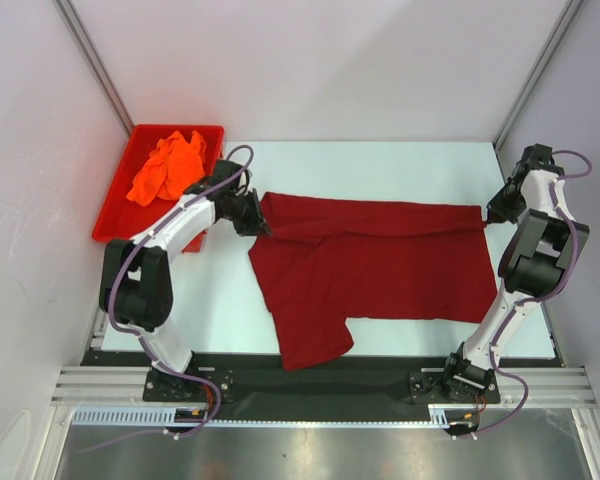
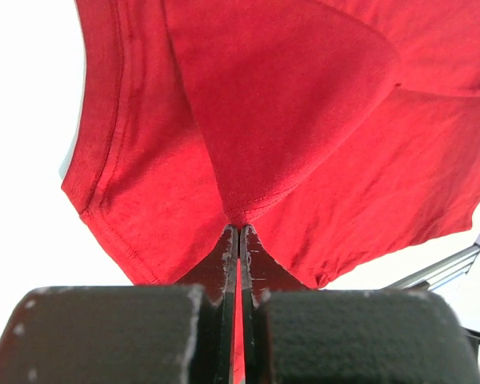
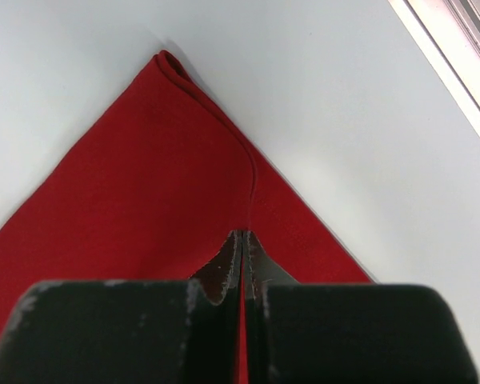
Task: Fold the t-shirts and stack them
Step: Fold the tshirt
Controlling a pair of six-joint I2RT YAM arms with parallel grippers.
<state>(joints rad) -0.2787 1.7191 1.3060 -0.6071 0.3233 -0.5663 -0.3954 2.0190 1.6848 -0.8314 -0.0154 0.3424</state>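
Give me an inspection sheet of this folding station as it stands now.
Surface: white table, flat.
Job's things: maroon t-shirt spread over the table, a folded-over edge stretched between the two claws; orange t-shirt crumpled in the red bin at the far left.
Clutter: nothing seen.
Claws: left claw shut on the maroon t-shirt; right claw shut on its opposite end, at a corner.
Cables: purple cables run along both arms, none lying on the cloth.
Surroundings: white walls behind and to both sides.
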